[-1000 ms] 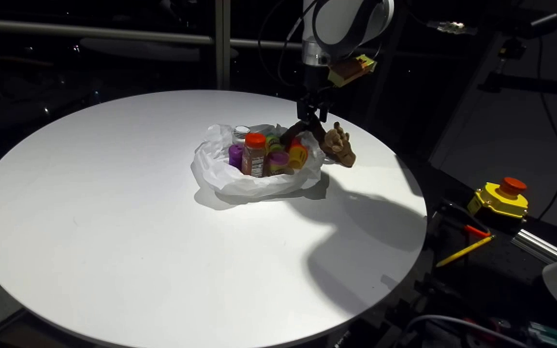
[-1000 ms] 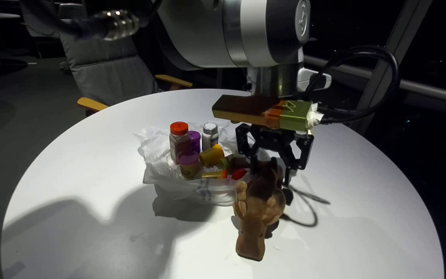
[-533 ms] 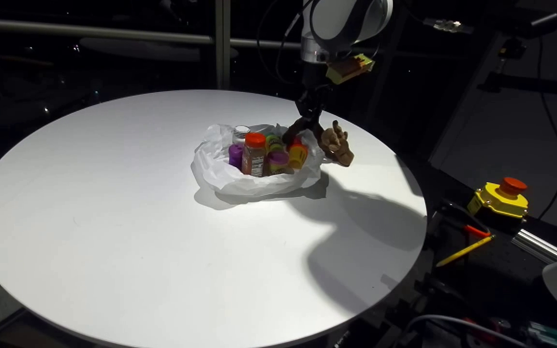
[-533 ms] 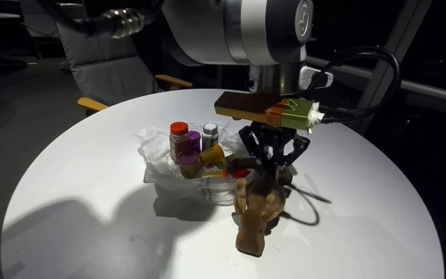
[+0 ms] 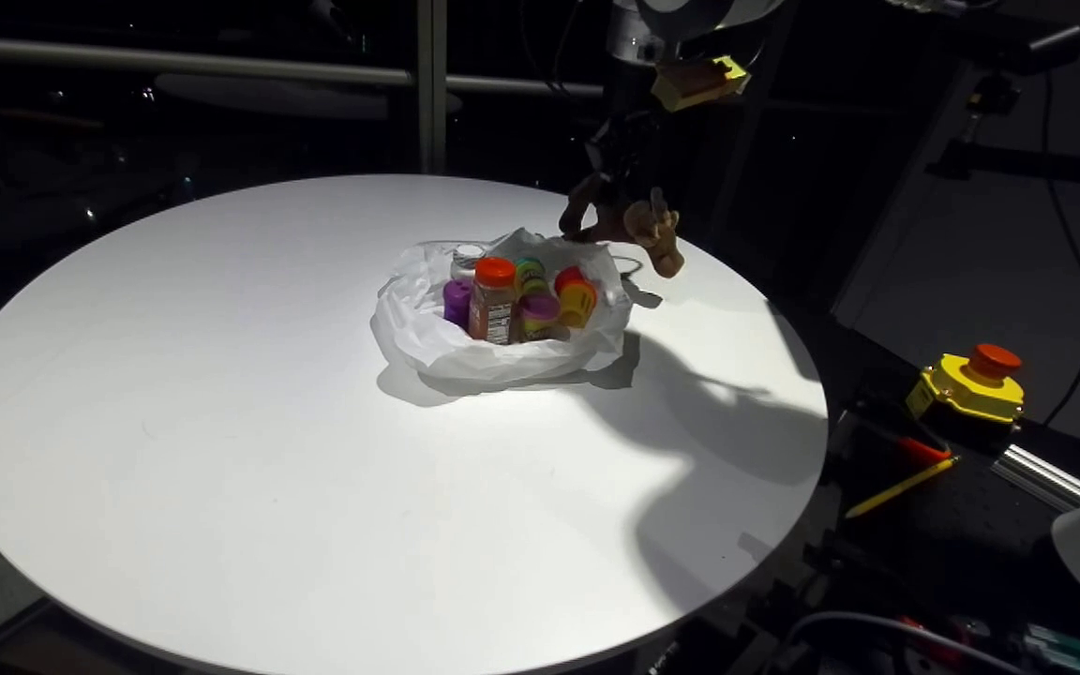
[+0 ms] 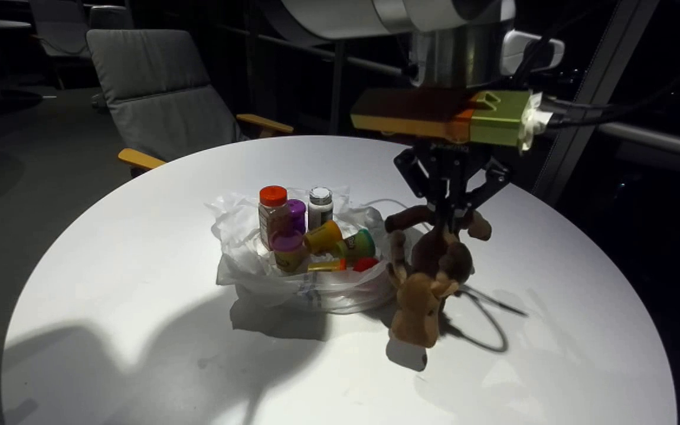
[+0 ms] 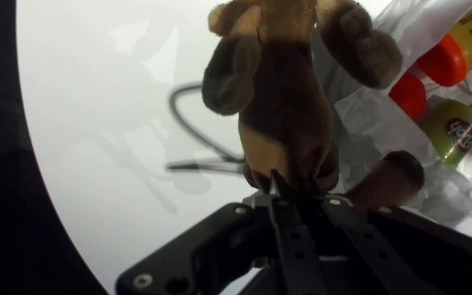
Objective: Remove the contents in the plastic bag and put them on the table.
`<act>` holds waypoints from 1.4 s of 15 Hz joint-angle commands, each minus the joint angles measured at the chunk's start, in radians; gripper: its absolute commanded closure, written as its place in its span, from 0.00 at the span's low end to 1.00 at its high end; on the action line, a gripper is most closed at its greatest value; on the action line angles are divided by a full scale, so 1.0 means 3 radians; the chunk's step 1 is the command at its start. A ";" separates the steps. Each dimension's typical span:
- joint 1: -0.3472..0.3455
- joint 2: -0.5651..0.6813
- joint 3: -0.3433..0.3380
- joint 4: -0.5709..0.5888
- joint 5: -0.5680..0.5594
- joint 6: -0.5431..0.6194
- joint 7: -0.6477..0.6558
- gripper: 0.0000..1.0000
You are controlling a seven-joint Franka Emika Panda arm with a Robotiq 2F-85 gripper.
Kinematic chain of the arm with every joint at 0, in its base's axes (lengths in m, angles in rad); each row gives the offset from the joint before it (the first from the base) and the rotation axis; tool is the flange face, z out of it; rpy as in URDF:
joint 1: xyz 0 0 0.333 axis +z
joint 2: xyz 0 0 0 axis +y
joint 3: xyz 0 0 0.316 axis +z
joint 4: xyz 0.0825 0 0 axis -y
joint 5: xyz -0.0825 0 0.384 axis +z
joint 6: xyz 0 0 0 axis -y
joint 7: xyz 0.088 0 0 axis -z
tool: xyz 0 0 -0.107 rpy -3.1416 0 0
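White counter [image 6: 552, 378], unloading apparently just begun: pinched by the jaws, the plush toy [image 6: 434, 270] hangs unplaced beside the plastic bag [image 6: 346, 293], where jar [image 6: 273, 217], bottle [image 6: 320, 211] and tubs [image 6: 323, 236] remain.

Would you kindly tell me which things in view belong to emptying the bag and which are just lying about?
For the job: bag; toy, gripped by the end effector; jar; bottle; purple container; tubs; table.

Just about: pencil; stop button; metal bar; chair.
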 commanded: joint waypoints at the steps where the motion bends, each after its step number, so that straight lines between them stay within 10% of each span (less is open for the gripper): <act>1: -0.0076 -0.0244 -0.0001 -0.0120 0.0097 0.0058 -0.0043 0.96; 9: -0.0106 0.0213 -0.0036 -0.0025 0.0089 0.0105 0.0108 0.97; 10: -0.0066 0.0242 -0.0078 -0.0039 0.0034 0.0114 0.0186 0.65; 18: 0.0533 -0.0350 -0.0587 -0.0515 -0.0738 0.0346 0.1043 0.12; 21: 0.0657 -0.0626 -0.0295 -0.0562 -0.0896 0.0195 0.0894 0.00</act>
